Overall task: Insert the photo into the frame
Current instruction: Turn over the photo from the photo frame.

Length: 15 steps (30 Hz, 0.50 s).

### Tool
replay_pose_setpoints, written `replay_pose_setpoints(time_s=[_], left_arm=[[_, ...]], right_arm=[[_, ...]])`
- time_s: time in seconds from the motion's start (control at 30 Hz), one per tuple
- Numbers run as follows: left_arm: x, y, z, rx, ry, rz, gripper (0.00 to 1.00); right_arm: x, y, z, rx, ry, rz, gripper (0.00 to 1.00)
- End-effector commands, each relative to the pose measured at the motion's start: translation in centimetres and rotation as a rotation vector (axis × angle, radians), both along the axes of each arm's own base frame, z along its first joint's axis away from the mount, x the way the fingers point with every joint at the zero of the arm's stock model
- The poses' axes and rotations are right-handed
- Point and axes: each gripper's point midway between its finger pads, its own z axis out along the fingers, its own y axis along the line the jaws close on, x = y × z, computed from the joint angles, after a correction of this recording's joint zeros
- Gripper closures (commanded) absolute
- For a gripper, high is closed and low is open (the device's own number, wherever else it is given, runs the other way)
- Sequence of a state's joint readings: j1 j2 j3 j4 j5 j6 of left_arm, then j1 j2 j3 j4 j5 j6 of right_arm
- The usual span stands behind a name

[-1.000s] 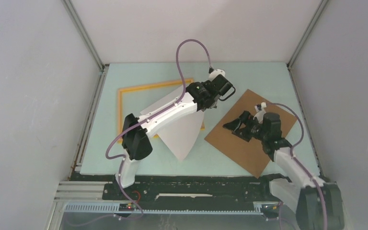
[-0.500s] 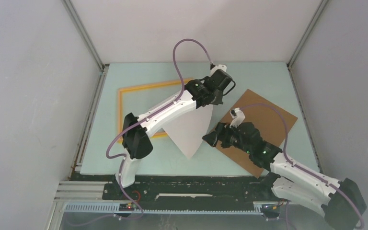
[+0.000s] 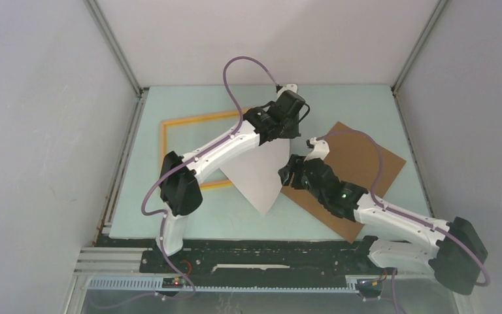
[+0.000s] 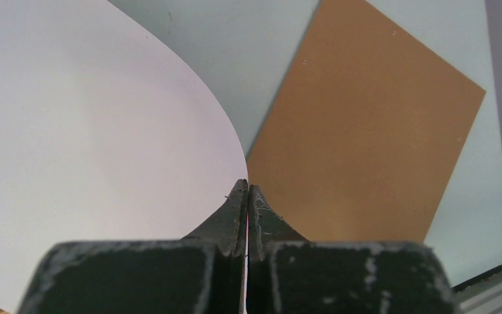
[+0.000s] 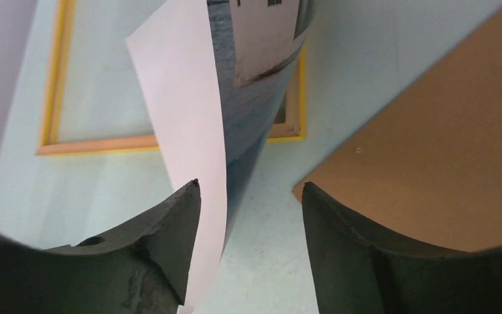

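Photo (image 3: 261,180) is hanging clear of the desk (image 3: 189,104), its white back facing the overhead camera, and it is bowing into a curve between the frame (image 3: 165,140) and the brown backing board (image 3: 359,163). My left gripper (image 4: 247,190) is pinching the sheet's upper edge, jaws pressed fully together on it. My right gripper (image 5: 248,193) is standing with its jaws apart. The photo's free lower edge is running between them, close against one finger, and I am judging that it is not clamping yet. The frame is lying flat at the left of the desk, and where my arm is not covering it I am seeing only bare pane inside the yellow rim. The backing board is lying flat to the right. I am reckoning the pickup as done, while squaring the sheet, lowering it onto the pane and letting go are all remaining.
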<state>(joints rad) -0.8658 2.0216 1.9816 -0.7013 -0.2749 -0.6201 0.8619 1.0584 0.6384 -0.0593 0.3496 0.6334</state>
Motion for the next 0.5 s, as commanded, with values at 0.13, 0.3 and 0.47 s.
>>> replay_pose_setpoints(time_s=[0.13,0.3,0.47], left_arm=[[0.0,-0.2,4.5,-0.124,-0.042,0.049,1.0],[0.2,0.6,4.7,-0.093,-0.055,0.065,1.0],[-0.2,1.2,5.9,-0.096,-0.073,0.056,0.84]], right_arm=[[2.0,-1.1,1.5,-0.129,-0.019,-0.228,0.52],[2.1,-1.0,0.7,-0.156,0.0,-0.259,0.62],[2.6,-1.3,0.6,-0.157,-0.013,-0.293,1.0]])
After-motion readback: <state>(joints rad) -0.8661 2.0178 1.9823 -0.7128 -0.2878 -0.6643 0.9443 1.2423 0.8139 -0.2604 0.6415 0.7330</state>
